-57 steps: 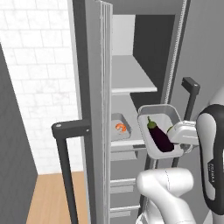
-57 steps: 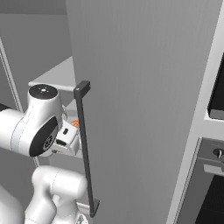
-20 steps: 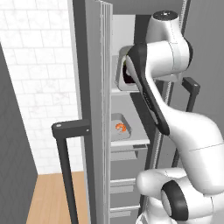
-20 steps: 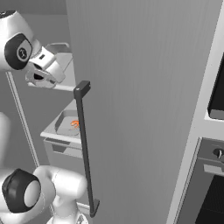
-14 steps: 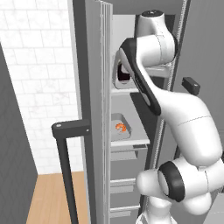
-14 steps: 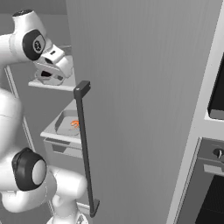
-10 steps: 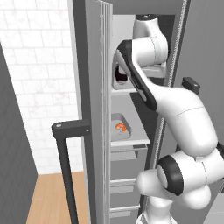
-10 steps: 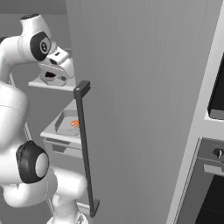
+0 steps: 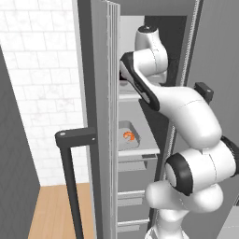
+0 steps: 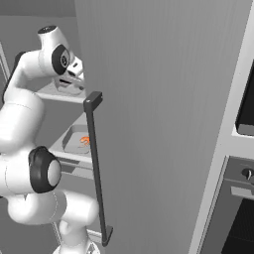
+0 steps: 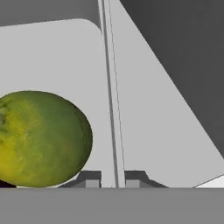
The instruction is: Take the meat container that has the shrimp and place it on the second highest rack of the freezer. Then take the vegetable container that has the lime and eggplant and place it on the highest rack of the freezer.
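My gripper (image 11: pixel 113 180) is shut on the rim of the vegetable container (image 11: pixel 61 57), a pale grey tray. The rim runs up between my two fingertips (image 11: pixel 91 179). A big green lime (image 11: pixel 41 138) lies in the tray just left of them; the eggplant is almost wholly hidden behind it. My hand (image 10: pixel 69 79) is inside the freezer (image 9: pixel 182 28) at the level of the highest rack (image 10: pixel 58 94); whether the tray rests on it I cannot tell. The meat container (image 9: pixel 127 137) with the orange shrimp (image 10: pixel 84 141) sits on the second highest rack (image 9: pixel 140 150).
The open freezer door (image 9: pixel 100 116) stands edge-on to the left of my arm, with its dark bar handle (image 9: pixel 70 177). A second grey door with a long handle (image 10: pixel 94 168) fills the right. Drawer fronts (image 9: pixel 133 198) lie below the racks, and an oven column (image 10: pixel 243 188) stands far right.
The arm has raised the vegetable container from beside the lower rack to the highest rack's level, and in the last second has reached deeper into the freezer. The shrimp tray has stayed put.
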